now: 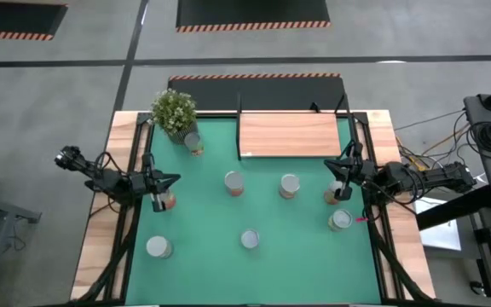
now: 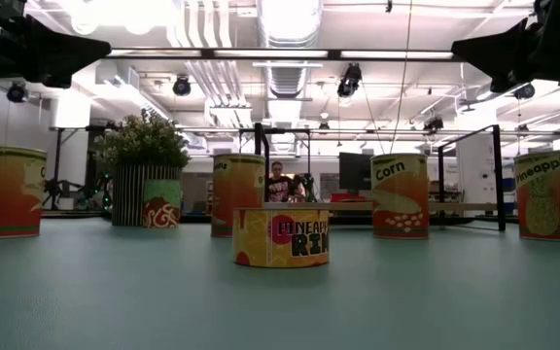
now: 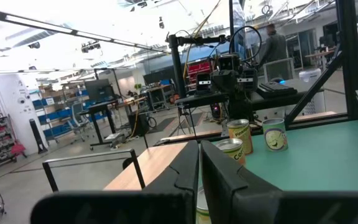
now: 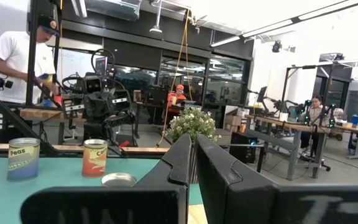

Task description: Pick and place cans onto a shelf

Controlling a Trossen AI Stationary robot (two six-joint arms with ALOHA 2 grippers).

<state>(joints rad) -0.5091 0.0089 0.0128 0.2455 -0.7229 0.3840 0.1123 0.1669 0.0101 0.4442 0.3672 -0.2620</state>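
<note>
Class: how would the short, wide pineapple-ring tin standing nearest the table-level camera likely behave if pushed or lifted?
The short orange-and-yellow pineapple-ring tin looks wider than tall and stands on its flat base, so a push would probably slide it, not tip it. Its rigid metal wall should hold under a grip. Knocked onto its round side, it could roll across the smooth green mat.

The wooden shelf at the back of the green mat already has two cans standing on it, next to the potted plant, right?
Not quite. The high view shows the shelf bare, with no cans on it; the cans stand on the green mat. The shelf is indeed at the back, beside the potted plant.
</note>
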